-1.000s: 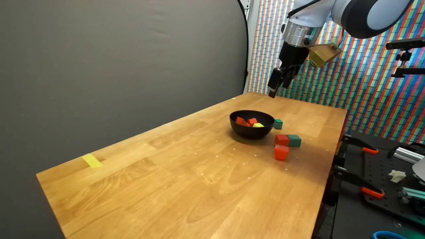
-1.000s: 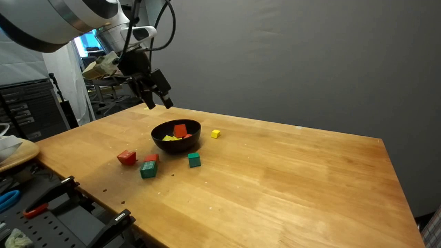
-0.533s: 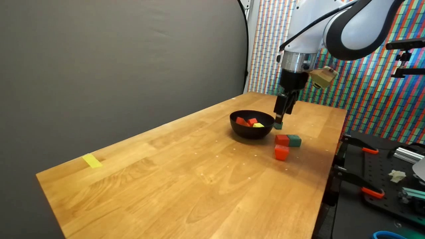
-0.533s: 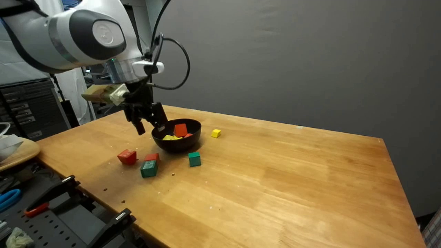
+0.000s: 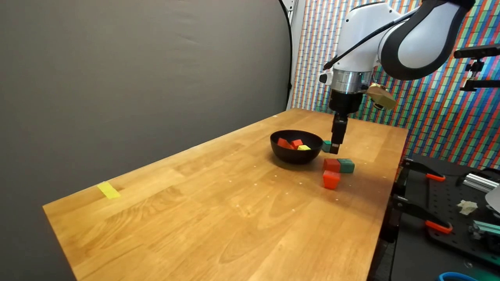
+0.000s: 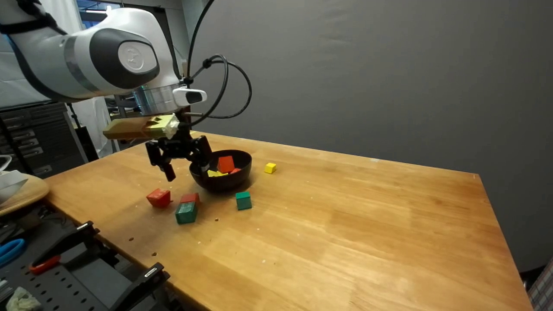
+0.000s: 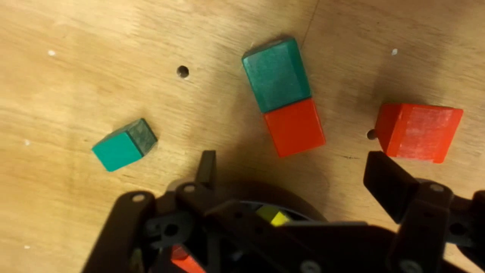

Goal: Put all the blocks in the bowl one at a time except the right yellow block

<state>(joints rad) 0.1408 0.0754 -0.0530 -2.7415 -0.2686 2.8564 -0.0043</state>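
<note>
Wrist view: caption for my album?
Gripper open and empty, a green block touching a red block near the black bowl.

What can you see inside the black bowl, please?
Red blocks and at least one yellow block show; the near wall of the black bowl hides its bottom, so anything lower cannot be seen.

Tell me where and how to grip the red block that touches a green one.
From above, I'd say: pinch the red block across its left and right faces, as seen in the wrist view. Those two look free for the fingers, while another face sits against the green block.
</note>
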